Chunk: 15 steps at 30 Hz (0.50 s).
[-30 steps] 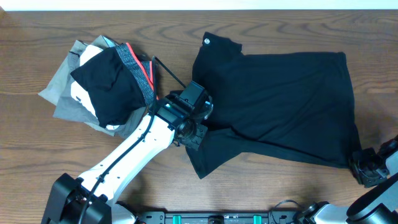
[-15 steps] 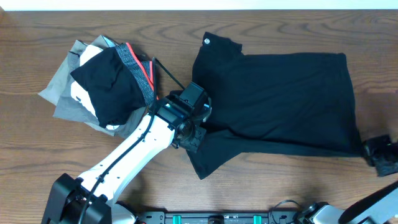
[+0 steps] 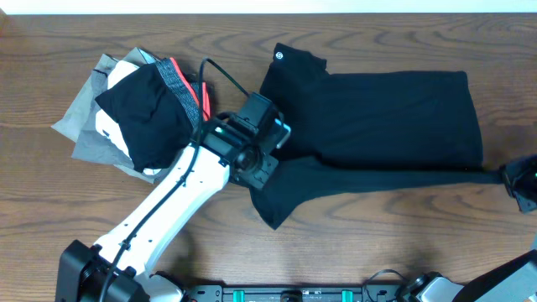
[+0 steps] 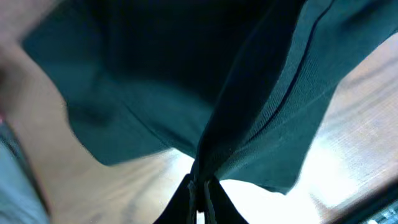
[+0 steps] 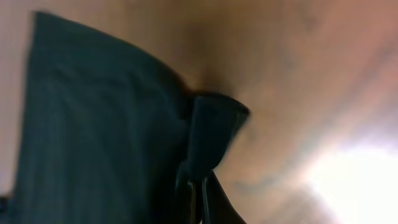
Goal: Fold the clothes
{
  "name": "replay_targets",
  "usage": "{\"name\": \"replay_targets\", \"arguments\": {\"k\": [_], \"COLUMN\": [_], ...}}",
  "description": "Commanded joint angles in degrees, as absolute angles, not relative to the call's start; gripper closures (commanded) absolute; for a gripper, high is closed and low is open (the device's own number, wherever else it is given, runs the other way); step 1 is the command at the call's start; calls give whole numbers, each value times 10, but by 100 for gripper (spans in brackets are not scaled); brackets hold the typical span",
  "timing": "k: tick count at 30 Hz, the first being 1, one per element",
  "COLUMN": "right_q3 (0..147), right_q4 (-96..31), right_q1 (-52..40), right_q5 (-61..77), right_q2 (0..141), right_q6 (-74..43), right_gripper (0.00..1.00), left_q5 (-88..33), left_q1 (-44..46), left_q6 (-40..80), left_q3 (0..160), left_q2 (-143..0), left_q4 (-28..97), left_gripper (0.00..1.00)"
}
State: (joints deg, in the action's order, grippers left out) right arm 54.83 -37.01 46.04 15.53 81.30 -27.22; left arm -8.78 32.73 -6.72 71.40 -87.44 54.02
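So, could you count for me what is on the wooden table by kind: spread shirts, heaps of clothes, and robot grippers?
Large black short-sleeved shirt of thin fabric: 1
Heap of grey, black and white clothes: 1
Two-finger grippers: 2, the left gripper and the right gripper, both shut on the shirt
Total: 4
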Motion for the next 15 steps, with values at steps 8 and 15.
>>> {"name": "replay_targets", "arguments": {"k": [8,15], "right_q3": [554,554], "right_q4": [-273,-206], "right_q1": [415,401], "right_q5": [182,184], "right_q2": [890,922], "right_q6": [-314,-312], "right_gripper": [99,99], "left_q5": [-67,-41], "left_q1": [300,299], "left_q6": [-164,-173], "left_q3": [724,724], "left_q2": [-880,-923], "left_q4": [413,365], "left_gripper": [93,94]}}
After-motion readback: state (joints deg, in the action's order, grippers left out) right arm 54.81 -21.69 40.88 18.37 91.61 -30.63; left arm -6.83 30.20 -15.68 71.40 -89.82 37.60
